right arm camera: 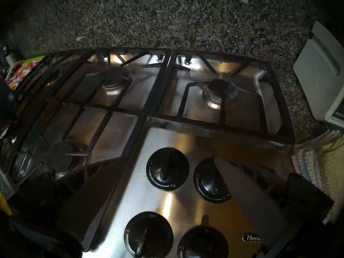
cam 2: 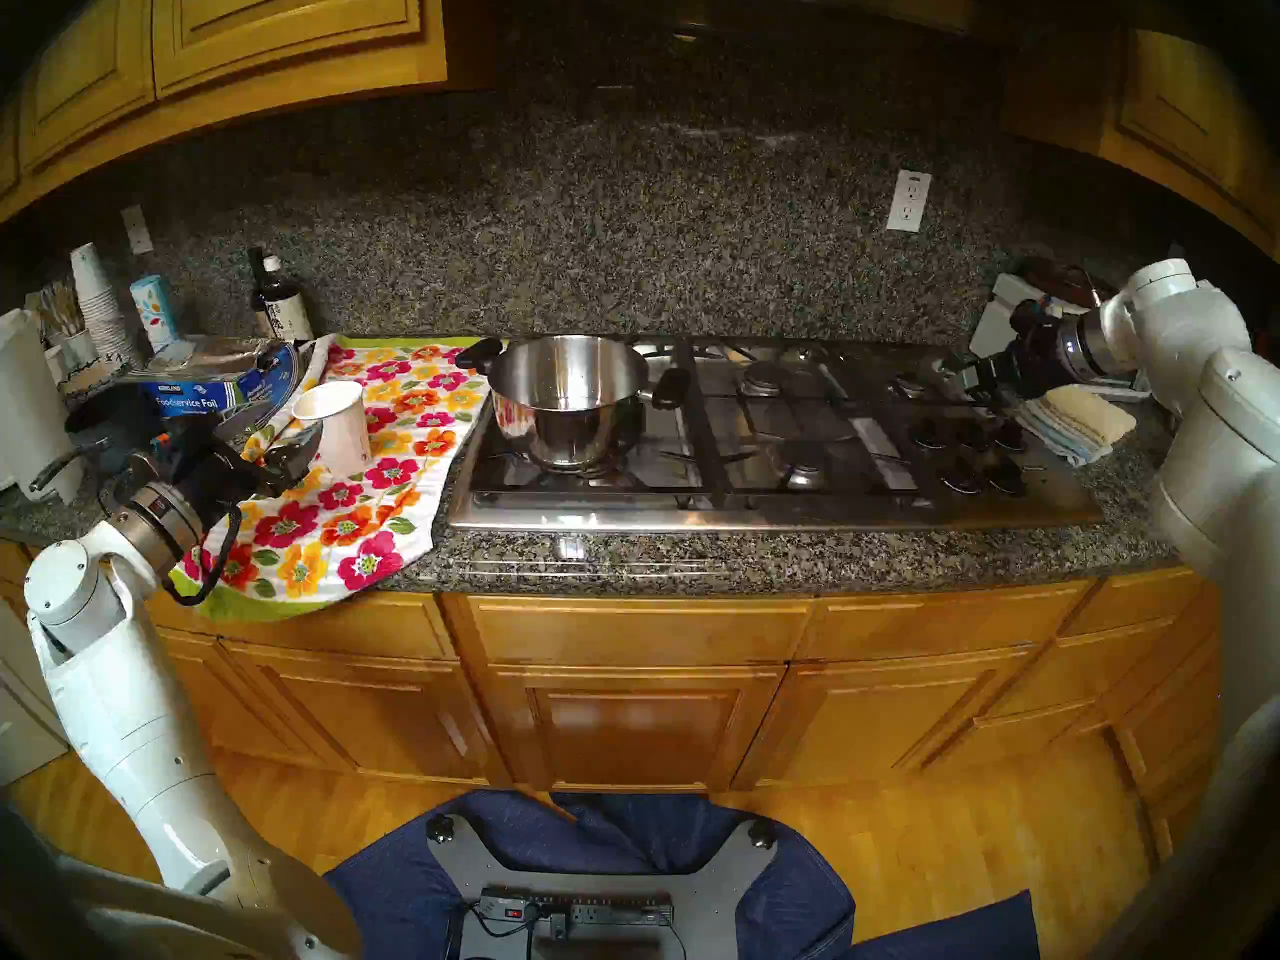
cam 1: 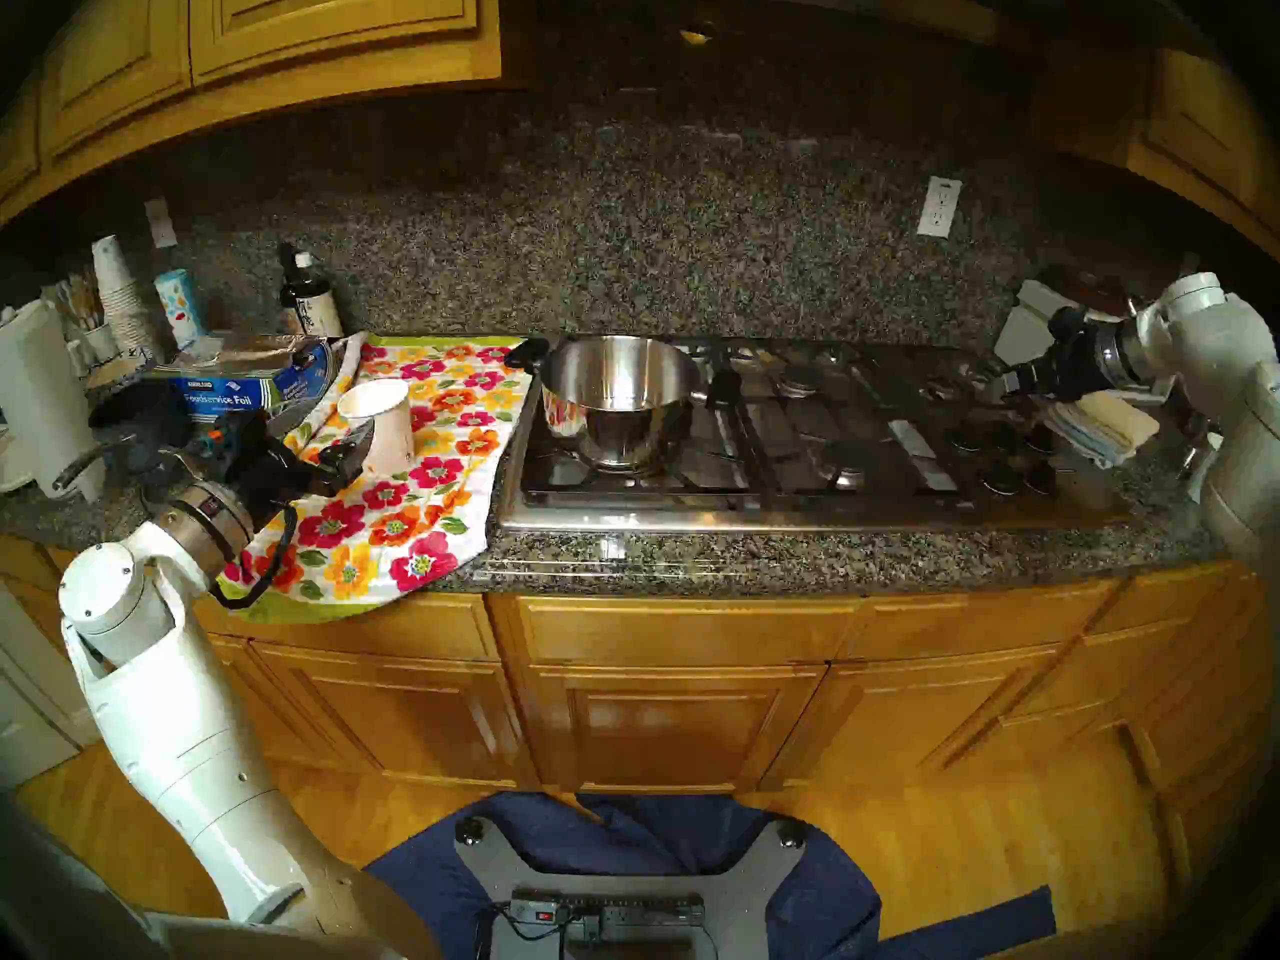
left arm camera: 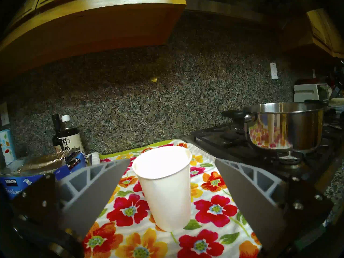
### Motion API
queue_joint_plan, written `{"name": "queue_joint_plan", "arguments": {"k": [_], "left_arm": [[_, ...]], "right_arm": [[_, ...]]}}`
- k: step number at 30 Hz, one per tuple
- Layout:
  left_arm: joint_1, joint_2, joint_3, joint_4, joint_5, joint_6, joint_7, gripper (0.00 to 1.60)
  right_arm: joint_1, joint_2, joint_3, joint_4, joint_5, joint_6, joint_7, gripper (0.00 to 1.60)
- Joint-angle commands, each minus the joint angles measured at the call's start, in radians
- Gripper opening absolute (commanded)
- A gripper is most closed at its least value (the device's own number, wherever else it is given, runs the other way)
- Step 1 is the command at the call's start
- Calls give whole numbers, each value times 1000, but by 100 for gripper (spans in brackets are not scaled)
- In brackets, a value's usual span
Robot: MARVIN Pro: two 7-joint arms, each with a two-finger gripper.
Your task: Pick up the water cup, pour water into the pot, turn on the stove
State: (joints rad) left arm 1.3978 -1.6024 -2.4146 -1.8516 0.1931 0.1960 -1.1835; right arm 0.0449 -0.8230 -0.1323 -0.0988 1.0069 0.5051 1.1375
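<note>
Kitchen counter (cam 1: 796, 557) of speckled granite, seen from the head camera, with clock directions read on that view. The stove (cam 1: 783, 446), a steel cooktop with black grates, fills the centre and runs toward three o'clock; its round black knobs (right arm camera: 167, 167) cluster at the right end, and in the right wrist view the pointers of the two left knobs stand at the top mark. A flowered towel (cam 1: 415, 480) lies at nine o'clock of the stove, one edge hanging over the counter front. The pot (cam 1: 620, 401), shiny steel with two black handles, sits on the stove's left front burner. The water cup (cam 1: 381, 422), white paper, stands upright on the towel at nine o'clock of the pot. The left gripper (left arm camera: 172, 179) is level, its jaws spread wide on either side of the cup without touching it. The right gripper (cam 1: 1018, 383) hangs above the knobs, jaws apart and empty. A foil box (cam 1: 228, 390) lies at nine o'clock of the cup.
</note>
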Motion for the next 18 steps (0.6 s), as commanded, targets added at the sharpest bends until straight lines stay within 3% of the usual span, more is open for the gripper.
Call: {"name": "queue_joint_plan", "arguments": {"k": [1, 18], "left_arm": [[-22, 8, 0, -22, -11, -1, 1, 160], [-21, 9, 1, -22, -12, -2, 2, 160]], "right_arm": [[45, 5, 8, -1, 5, 3, 3, 160], [45, 5, 8, -1, 4, 20, 13, 160]]}}
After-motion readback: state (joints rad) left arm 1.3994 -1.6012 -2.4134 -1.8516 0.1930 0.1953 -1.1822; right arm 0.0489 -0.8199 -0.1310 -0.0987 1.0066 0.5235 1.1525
